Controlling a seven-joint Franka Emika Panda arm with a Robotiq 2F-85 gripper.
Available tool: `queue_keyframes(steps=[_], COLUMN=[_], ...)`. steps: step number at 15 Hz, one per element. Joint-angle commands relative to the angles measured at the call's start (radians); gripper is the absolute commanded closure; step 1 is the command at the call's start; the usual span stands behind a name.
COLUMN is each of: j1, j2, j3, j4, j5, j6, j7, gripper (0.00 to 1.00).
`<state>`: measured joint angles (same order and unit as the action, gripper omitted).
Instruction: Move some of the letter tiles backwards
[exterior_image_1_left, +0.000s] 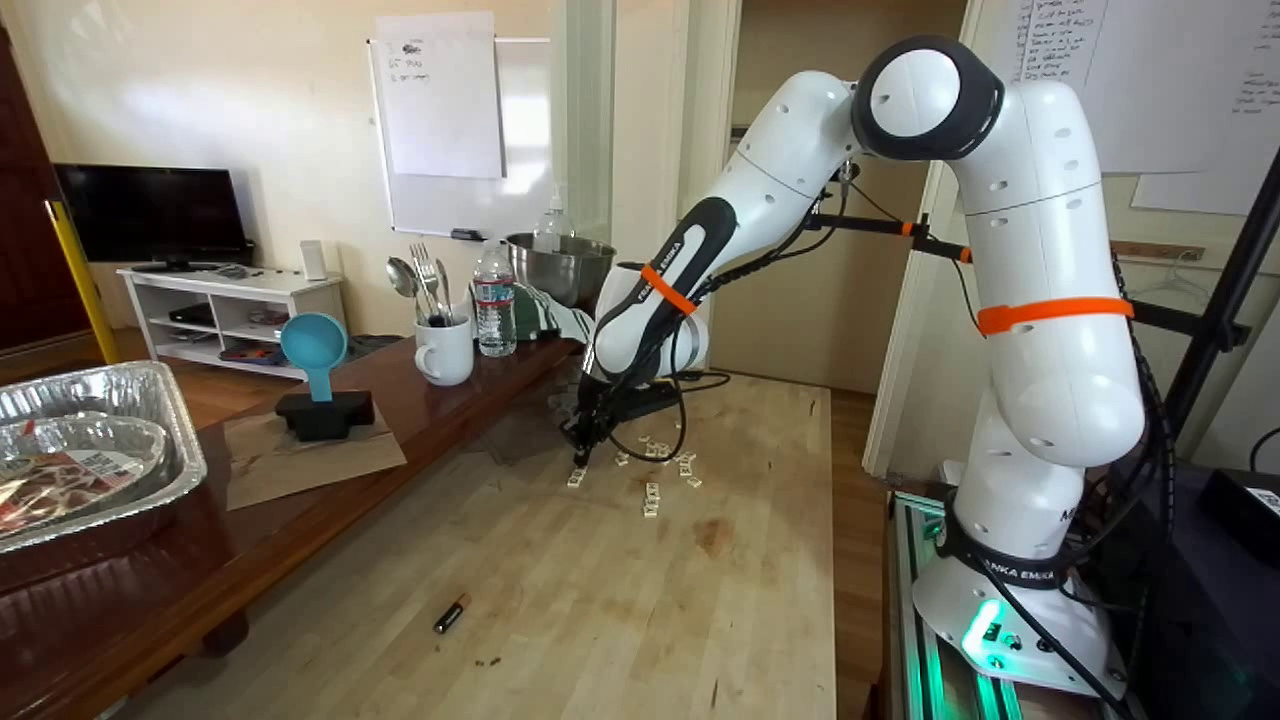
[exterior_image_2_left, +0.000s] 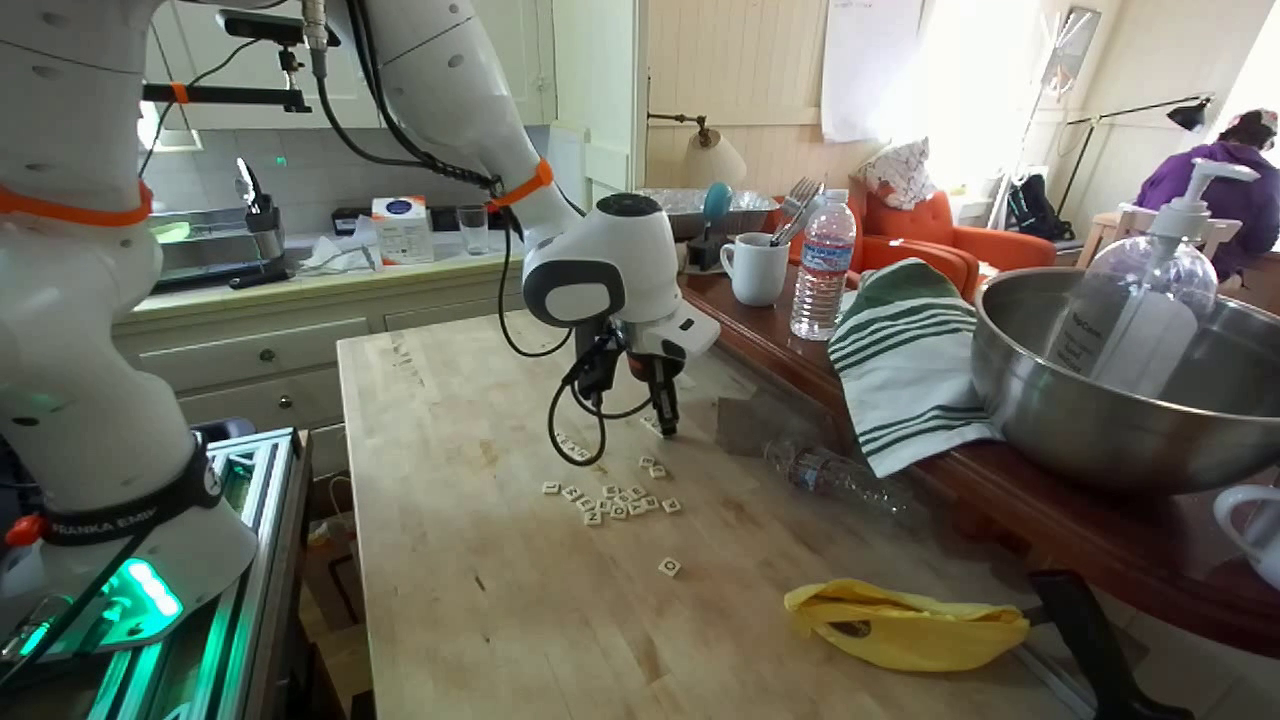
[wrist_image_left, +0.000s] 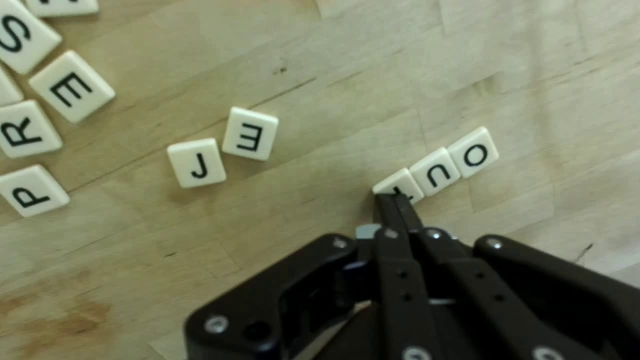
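Many tiles (wrist_image_left: 196, 163) on stained tabletop (exterior_image_1_left: 640, 605); whiteboard (exterior_image_1_left: 525, 110) beyond.

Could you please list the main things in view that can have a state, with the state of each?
Gripper: shut, partly covering one tile in the wrist view; contact unclear.
Letter tiles: scattered; readable ones face up.
Mug: upright, holding cutlery.
Water bottle: upright.
Bowl: upright, holding a pump bottle.
Towel: draped.
Battery: lying on its side.
TV: dark, apparently off.
Base light: lit green.
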<state>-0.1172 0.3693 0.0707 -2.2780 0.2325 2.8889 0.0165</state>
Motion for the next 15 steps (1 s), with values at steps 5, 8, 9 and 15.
queue_keyframes(steps=[5,8,9,15], j1=[0.004,0.002,0.001,-0.01], j2=[-0.008,-0.03,-0.038,-0.069], j3=[0.0,0.001,0.003,0.019], j4=[-0.003,-0.015,-0.017,-0.022], j5=[0.021,0.026,0.028,0.015], j6=[0.001,0.009,0.011,-0.021], j7=[0.02,0.015,0.012,-0.06], gripper=[1.0,1.0,1.0,0.99])
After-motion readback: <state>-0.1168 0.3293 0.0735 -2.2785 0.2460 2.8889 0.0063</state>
